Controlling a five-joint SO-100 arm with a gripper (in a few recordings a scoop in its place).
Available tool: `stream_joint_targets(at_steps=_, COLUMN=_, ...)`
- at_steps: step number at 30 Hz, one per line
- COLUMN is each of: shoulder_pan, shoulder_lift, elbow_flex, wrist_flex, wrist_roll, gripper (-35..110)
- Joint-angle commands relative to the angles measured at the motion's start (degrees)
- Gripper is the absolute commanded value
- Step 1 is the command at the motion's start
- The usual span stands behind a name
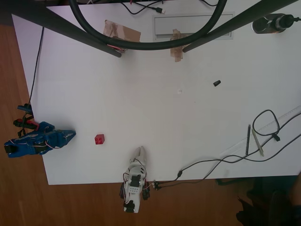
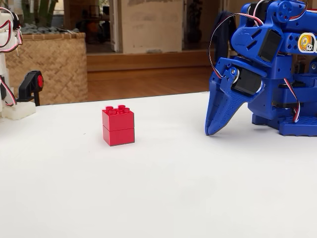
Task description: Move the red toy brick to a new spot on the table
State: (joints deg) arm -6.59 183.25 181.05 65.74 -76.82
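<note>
In the overhead view, one blue gripper (image 1: 70, 135) lies at the left edge of the table (image 1: 155, 113), fingers pressed together on nothing. Just beside it to the right sits one red toy brick (image 1: 99, 139), studded and roughly cubic, near the bottom edge. Bare white surface spreads rightward to one small black piece (image 1: 217, 83).

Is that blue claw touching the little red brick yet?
Apart. The fixed view shows bare table between the gripper and the red toy brick.

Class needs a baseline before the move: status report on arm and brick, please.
Blue gripper shut, tip down at the table, holding nothing. Red toy brick upright, untouched, apart from the gripper. Nothing lying between them.
</note>
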Motion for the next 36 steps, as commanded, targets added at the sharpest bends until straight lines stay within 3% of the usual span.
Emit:
stream_joint_targets(at_steps=1, shoulder_pan=0.1, shoulder_lift=-10.2, elbow_flex=-8.6, wrist_flex=-5.3, wrist_roll=-1.9, gripper=0)
stream_joint_targets(at_steps=9, shoulder_pan=0.4, shoulder_lift=-35.3, elbow_flex=-34.7, wrist_flex=-11.1, wrist_roll=-7.0, gripper=3)
stream_joint_targets(at_steps=17, shoulder_pan=5.5, shoulder_lift=-55.2, elbow_flex=-53.0, wrist_flex=-17.9, wrist_roll=-12.0, gripper=17)
stream_joint_targets(at_steps=27, shoulder_pan=12.8, shoulder_lift=-62.7, elbow_flex=-46.0, wrist_flex=-39.6, wrist_roll=-21.6, gripper=28)
stream_joint_targets(at_steps=36, shoulder_pan=15.0, shoulder_lift=-64.4, elbow_flex=-37.4, wrist_flex=-49.0, wrist_roll=-21.7, gripper=29)
